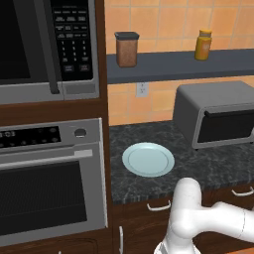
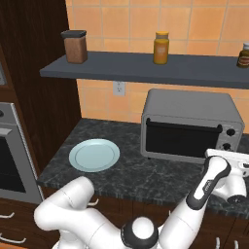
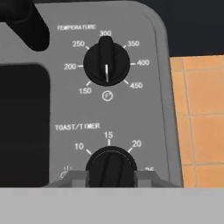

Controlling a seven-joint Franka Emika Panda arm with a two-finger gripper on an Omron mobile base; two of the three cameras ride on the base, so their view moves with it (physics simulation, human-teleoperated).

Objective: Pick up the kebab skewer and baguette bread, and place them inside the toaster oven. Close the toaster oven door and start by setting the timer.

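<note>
now the gripper (image 3: 110, 174) is seen clenched on the toast/timer knob (image 3: 110, 166) of the toaster oven (image 2: 192, 126), which is set on the dark surface (image 2: 126, 168). its toaster oven door (image 2: 182, 138) is shut, and a pale plate (image 2: 94, 155) is left beside it.

orange tiled wall (image 2: 146, 19) (dark granite counter (image 2: 131, 170))

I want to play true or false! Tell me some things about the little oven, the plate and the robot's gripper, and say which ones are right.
1. The toaster oven door is shut. True.
2. The plate has bread on it. False: nothing lies on it.
3. The gripper is closed on the timer knob. True.
4. The gripper is on the temperature knob. False: that knob is above it, untouched.
5. The shelf holds jars. True.
</note>
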